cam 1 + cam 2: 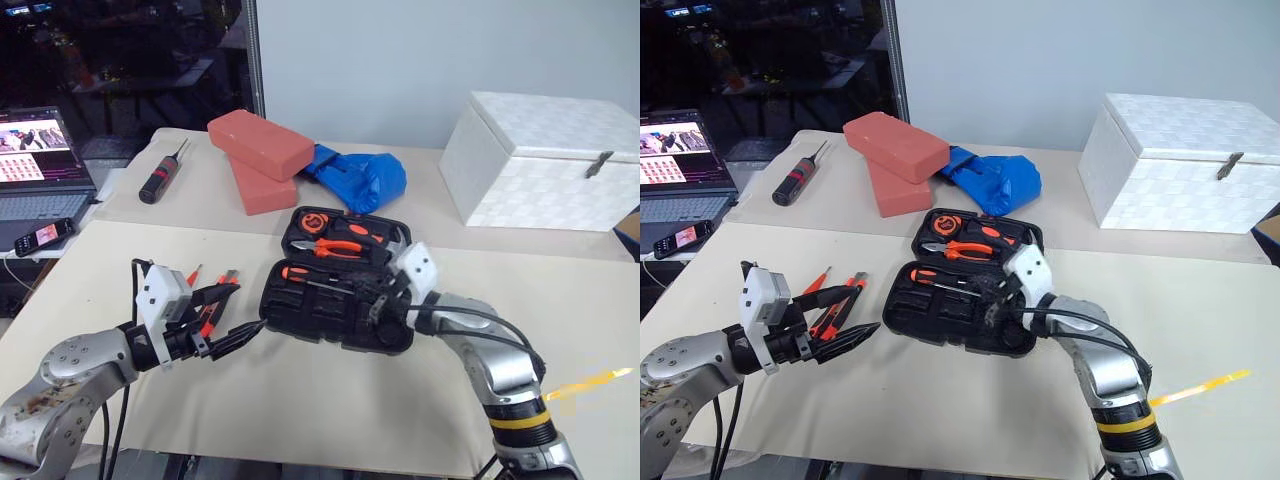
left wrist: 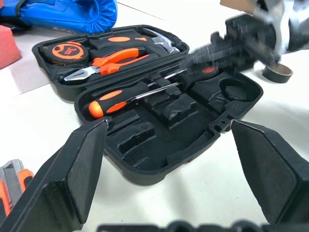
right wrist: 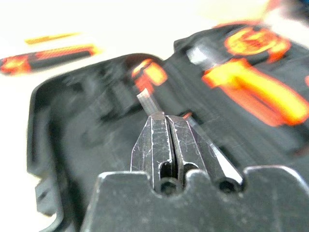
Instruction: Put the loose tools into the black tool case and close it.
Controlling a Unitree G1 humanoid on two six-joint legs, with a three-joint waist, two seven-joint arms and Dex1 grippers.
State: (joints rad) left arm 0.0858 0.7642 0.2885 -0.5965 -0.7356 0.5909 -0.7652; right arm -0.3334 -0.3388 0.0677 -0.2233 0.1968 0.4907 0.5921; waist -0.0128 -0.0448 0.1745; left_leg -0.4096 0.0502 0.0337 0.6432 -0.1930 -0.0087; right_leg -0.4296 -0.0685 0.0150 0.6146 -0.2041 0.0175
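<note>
The black tool case [image 1: 300,312] lies open in the middle of the table. Its far half holds an orange tape measure [image 1: 315,222] and pliers [image 1: 338,248]. A slim screwdriver [image 1: 305,276] rests in the near half. My right gripper [image 1: 383,300] hovers over the case's right part with its fingers [image 3: 157,140] pressed together and nothing between them; a thin metal shaft [image 3: 145,100] shows just past the tips. My left gripper [image 1: 245,310] hangs open left of the case. Beside it, loose tools [image 1: 830,300] with orange-and-black handles lie on the table. A small grey tape roll [image 2: 277,72] sits past the case.
Two red bricks [image 1: 260,145] and a blue bag [image 1: 365,175] lie behind the case. A white box [image 1: 545,160] stands at the back right. A black tool with a red band [image 1: 160,175] lies at the back left, near a laptop [image 1: 40,160] and a phone [image 1: 45,235].
</note>
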